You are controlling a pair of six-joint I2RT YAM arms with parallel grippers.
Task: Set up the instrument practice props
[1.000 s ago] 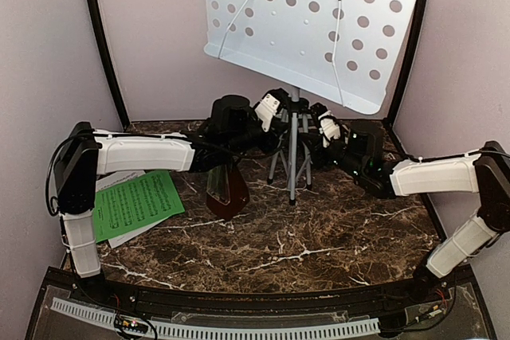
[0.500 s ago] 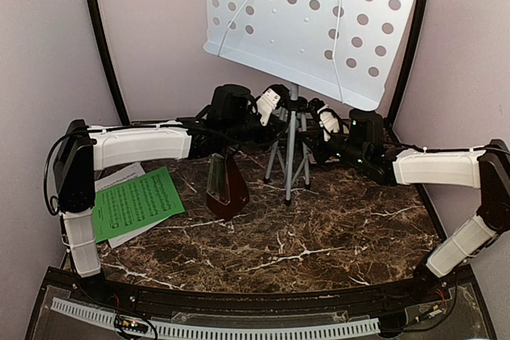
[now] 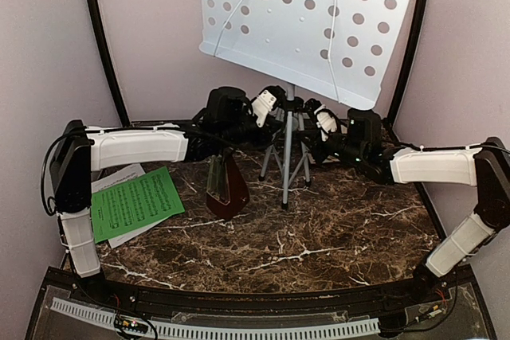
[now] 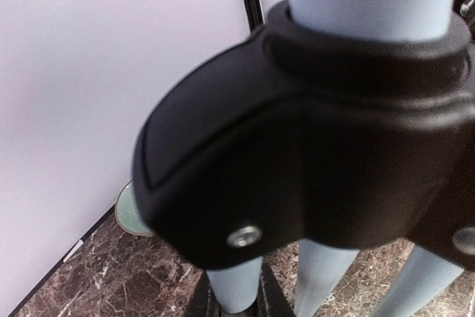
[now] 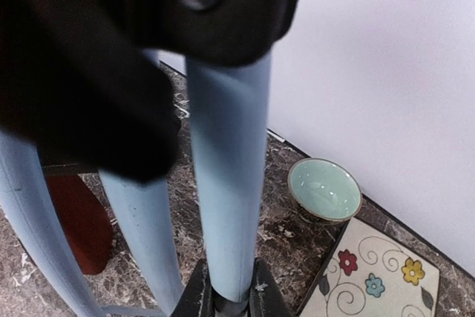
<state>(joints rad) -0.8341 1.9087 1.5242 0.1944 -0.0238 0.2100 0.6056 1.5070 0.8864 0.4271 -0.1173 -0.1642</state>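
The white hole-punched music-stand desk [image 3: 303, 21] stands high at the back on pale tripod legs [image 3: 285, 161]. My left gripper [image 3: 269, 106] is shut on one tripod leg [image 4: 234, 287] just below the black hub [image 4: 312, 161]. My right gripper [image 3: 320, 122] is shut on another tripod leg [image 5: 226, 183] from the right. The dark red-brown metronome [image 3: 225, 185] stands left of the tripod and also shows in the right wrist view [image 5: 78, 220]. The green music sheet [image 3: 134, 203] lies on a white sheet [image 3: 118, 176] at the left.
A small pale-green bowl [image 5: 324, 189] and a flower-patterned tile [image 5: 378, 276] lie by the back wall behind the tripod. The bowl also shows in the left wrist view [image 4: 128, 213]. Black corner posts [image 3: 103, 45] and walls stand close around the marble table [image 3: 319, 244].
Both grippers have stayed almost in place. The desk has shifted left and up, and the tripod foot has moved slightly forward.
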